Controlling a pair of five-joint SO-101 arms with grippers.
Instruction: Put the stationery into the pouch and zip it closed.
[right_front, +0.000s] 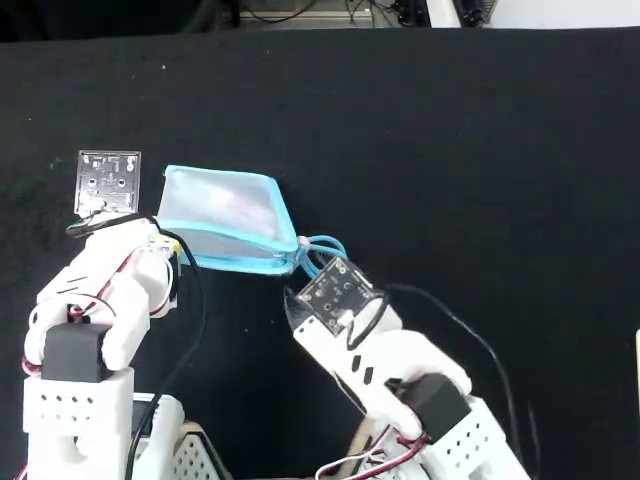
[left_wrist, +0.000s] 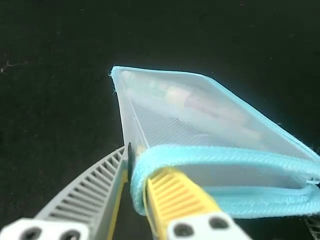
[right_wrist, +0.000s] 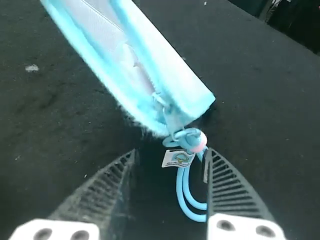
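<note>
Nearest the lens in the high view, two white arms are cut off by the lower edge of the frame, so their bases are not seen whole. Most of that frame is taken up by the black cloth-covered table, with wide bare room at the right and across the upper part, as far as its far edge at the top.

Left of centre is the translucent mesh pouch with light-blue fabric trim, well apart from every table edge. Whether it rests on the cloth or is lifted cannot be told. Pale, blurred stationery is made out through the mesh, inside the pouch; single pieces cannot be told apart.

The left gripper is clenched on the pouch's trimmed corner, the trim being pinched between a yellow finger and a grey one. At the opposite corner the right gripper is partly open and grasps nothing.

Between its jaws hangs the light-blue cord loop of the zip pull, with a pink bead and a small white tag. The zip is open.
</note>
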